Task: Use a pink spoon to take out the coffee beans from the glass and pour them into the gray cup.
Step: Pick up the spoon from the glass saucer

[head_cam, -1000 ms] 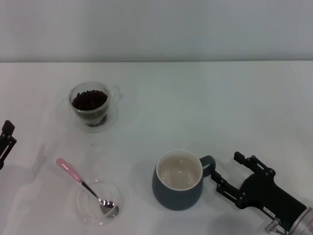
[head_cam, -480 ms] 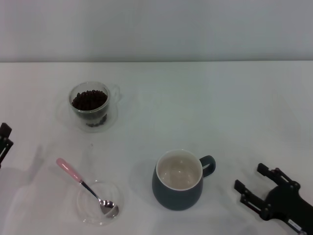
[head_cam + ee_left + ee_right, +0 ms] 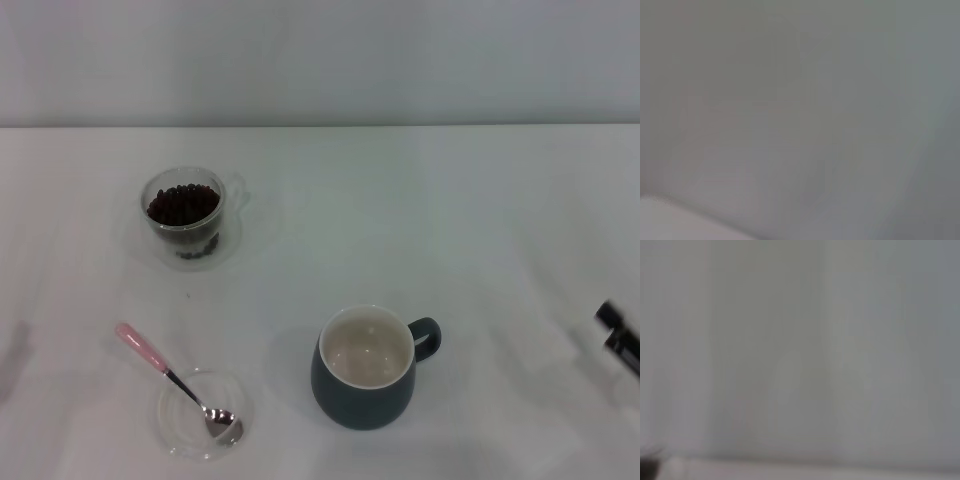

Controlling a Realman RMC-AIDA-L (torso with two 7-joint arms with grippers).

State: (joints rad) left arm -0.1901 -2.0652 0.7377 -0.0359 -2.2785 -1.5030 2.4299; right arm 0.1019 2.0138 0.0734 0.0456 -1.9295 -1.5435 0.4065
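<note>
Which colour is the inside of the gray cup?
The inside of the gray cup is cream-white, while its outside is dark slate-gray. The head view shows it best.

Only a small piece of the robot shows in the head view: the right tool point(image 3: 619, 335), seen at the frame's right edge as two short, black, blocky tips, matte and blurred, one above the other. Nothing of the arm behind it can be made out. No part of the left arm shows, and both wrist views show no part of the robot
</note>
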